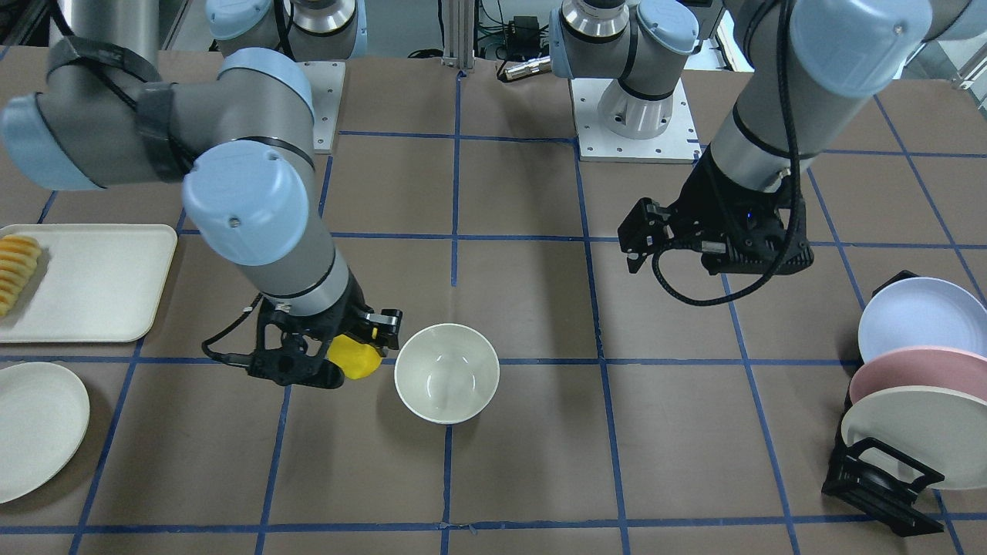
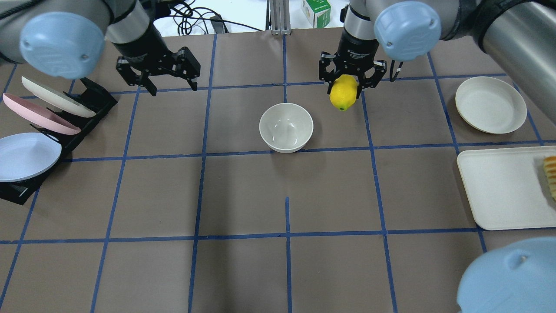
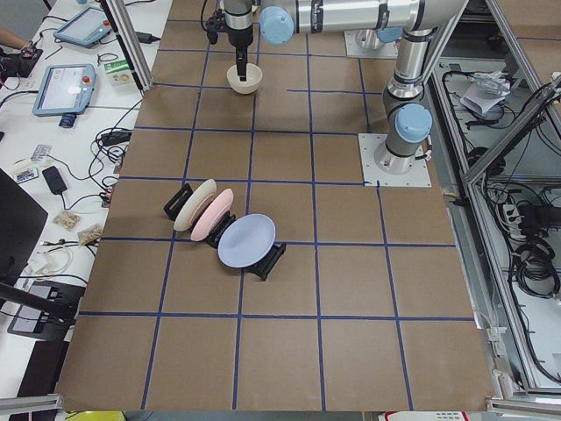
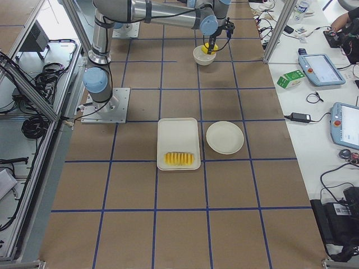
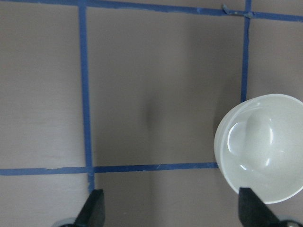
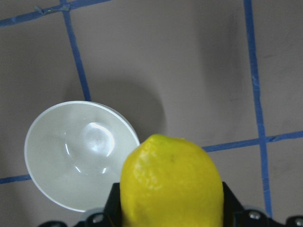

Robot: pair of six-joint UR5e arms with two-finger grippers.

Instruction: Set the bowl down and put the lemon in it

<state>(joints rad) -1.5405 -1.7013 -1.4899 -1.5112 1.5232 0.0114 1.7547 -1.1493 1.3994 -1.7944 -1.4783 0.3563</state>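
In the overhead view, at the far left of your frame a black rack [image 2: 93,102] holds three plates on edge: a cream one [image 2: 56,98], a pink one [image 2: 39,119] and a pale blue one [image 2: 26,156]. Just right of it, in the upper left, you see the left gripper [image 2: 173,89] above the table [image 2: 243,195] with its fingers spread apart and nothing between them.

At the centre of your frame the bowl [image 2: 273,126] stands upright on the table, its lower rim on a blue tape line and its glossy inside bare.

Up and to the right of the bowl, the right gripper [image 2: 346,84] is clamped on the lemon [image 2: 343,98], which lies on its side between the fingers, raised off the table. It sits near the bowl's rim, to the side of the opening.

Further right you find a flat cream plate [image 2: 490,104], and below it a rectangular cream tray [image 2: 499,191] with sliced yellow food [image 2: 551,176] at the frame's right edge.
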